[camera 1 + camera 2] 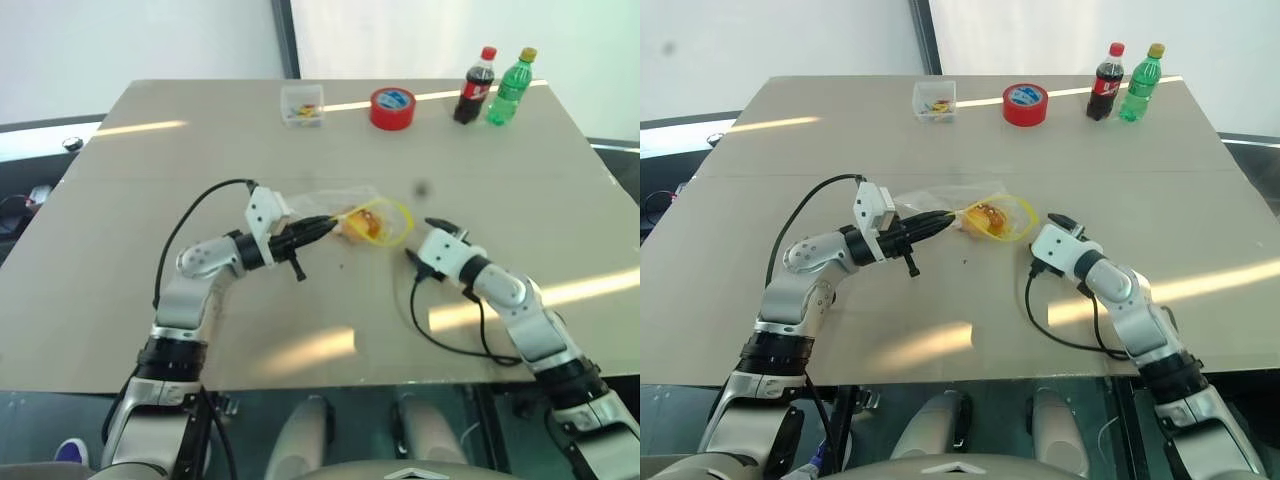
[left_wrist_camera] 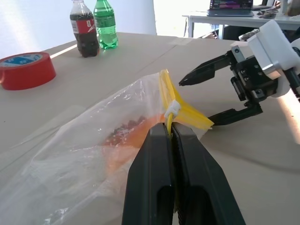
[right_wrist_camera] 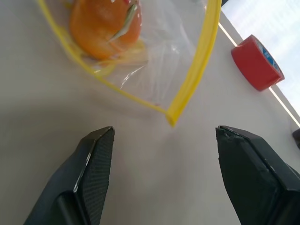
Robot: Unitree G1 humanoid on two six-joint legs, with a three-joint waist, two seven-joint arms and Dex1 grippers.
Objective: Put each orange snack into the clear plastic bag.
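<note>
near the middle of the table, the left gripper [image 2: 172, 136] pinches the clear plastic bag [image 1: 350, 207] by its yellow strip; orange snack [image 3: 104, 26] inside; right gripper [image 3: 161, 140], fingers apart, should keep clear.

Both head eyes look forward and down over the table [image 1: 300, 300] — each wrist camera sits close along its fingers, sharing the bag [image 2: 93, 154].

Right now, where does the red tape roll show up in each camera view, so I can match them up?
Left eye view: red tape roll at the table's far edge, left of the cola bottle.
Right eye view: same far-edge spot.
Left wrist view: at the picture's left edge.
Right wrist view: at the upper right.
Shared landmark: the clear plastic bag, by its yellow strip.
</note>
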